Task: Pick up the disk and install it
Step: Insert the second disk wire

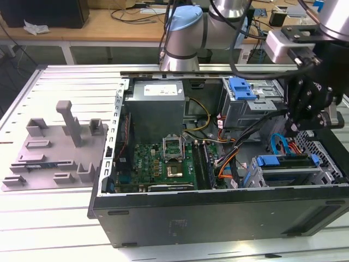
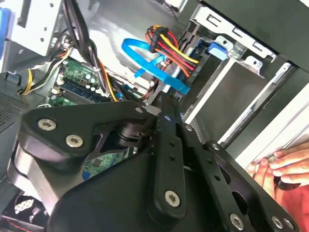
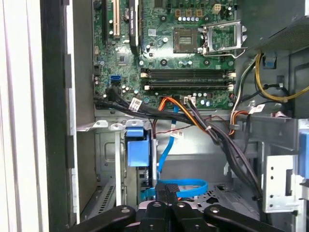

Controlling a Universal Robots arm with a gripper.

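Disk (image 1: 283, 162): I see it lying flat in the lower drive cage at the front corner of the open computer case (image 1: 218, 215), on the exterior view's right. Its bright blue carrier frame runs along its edges, and the blue end tab faces the inside of the case. In the first wrist view that blue end (image 3: 136, 147) shows in the mouth of the grey metal cage, below the motherboard (image 3: 188, 53).

Jaws: they hang just above the disk and the cage in the exterior view, apart from both. In both wrist views the two black fingertips (image 3: 161, 191) lie side by side, pressed together, and I see nothing held between them.

Curved blue cable (image 1: 279, 144): it loops up beside the cage, directly under the jaws. In the first wrist view it (image 3: 186, 187) arcs just beyond the fingertips. In the second wrist view it (image 2: 145, 55) passes beneath a bundle of red, yellow and black wires (image 2: 169, 43).

Blue latch plate (image 1: 241, 87): it sits on the upper grey cage, towards the back of the case and well apart from the disk.

Power supply (image 1: 158, 101): a grey box at the rear of the case, above the motherboard.

Grey fixture (image 1: 54, 147): it stands on the slatted metal surface (image 1: 54, 229), on the exterior view's left and right beside the case.

Hand (image 2: 285, 162): a person's fingers rest against the outer edge of the case in the second wrist view.
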